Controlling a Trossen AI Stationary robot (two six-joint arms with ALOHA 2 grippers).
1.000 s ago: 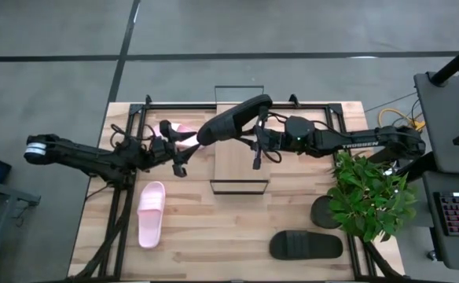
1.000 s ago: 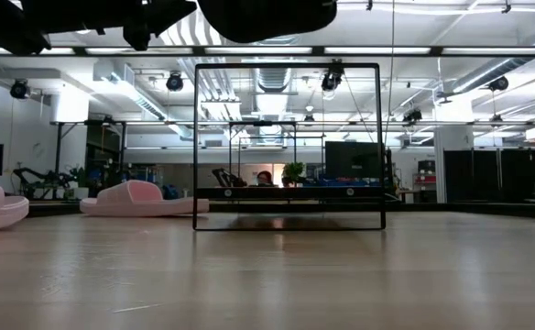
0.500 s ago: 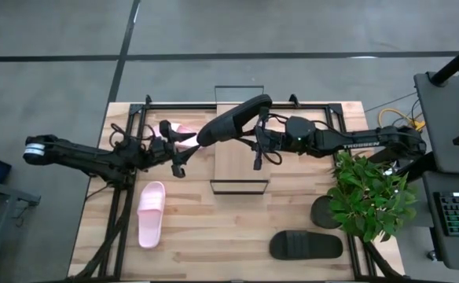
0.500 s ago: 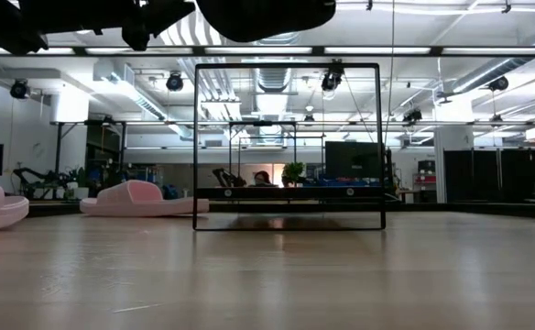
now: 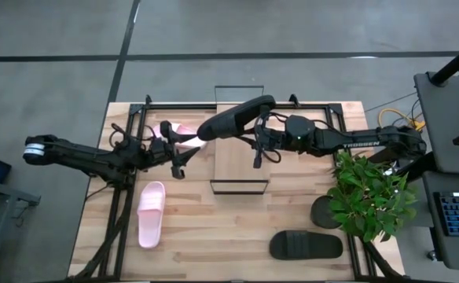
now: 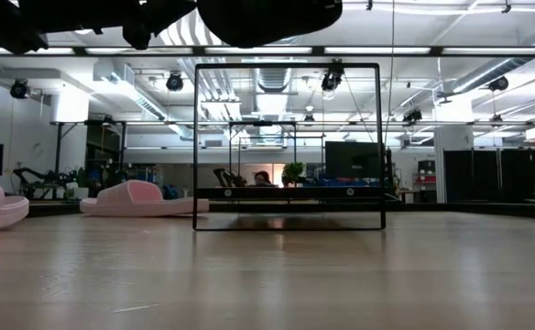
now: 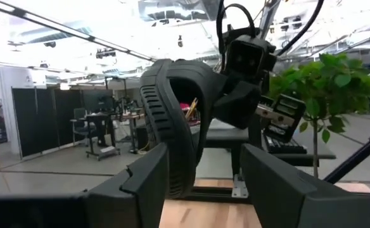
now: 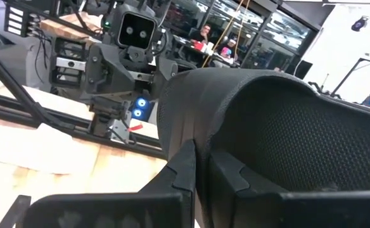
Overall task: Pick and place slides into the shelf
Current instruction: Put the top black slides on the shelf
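Note:
A black slide (image 5: 233, 119) is held in the air above the shelf (image 5: 240, 157), a light-wood panel in a thin black wire frame (image 6: 289, 147). My right gripper (image 5: 259, 135) is shut on it. My left gripper (image 5: 174, 148) is open, level with the slide's other end (image 7: 172, 126), which shows just beyond its fingers. One pink slide (image 5: 152, 212) lies sole-down on the table. The second pink slide (image 5: 184, 130) lies by the left gripper, partly hidden. The other black slide (image 5: 306, 245) lies near the table's near edge. My right gripper pinches the black slide's strap at its edge (image 8: 201, 142) between its two fingers (image 8: 184, 170), coming level from the table's right. The slide is lifted clear and reaches out toward the left arm. My left gripper: whether its open fingers (image 7: 148, 177) touch the slide's end cannot be told.
A potted plant (image 5: 371, 192) stands at the table's right edge near the right arm. Black frame rails (image 5: 127, 181) run along the table's left side and far edge. Bare wood lies between the shelf and the near edge.
The right gripper has carried the black slide a little toward the table's right; both grippers keep their state.

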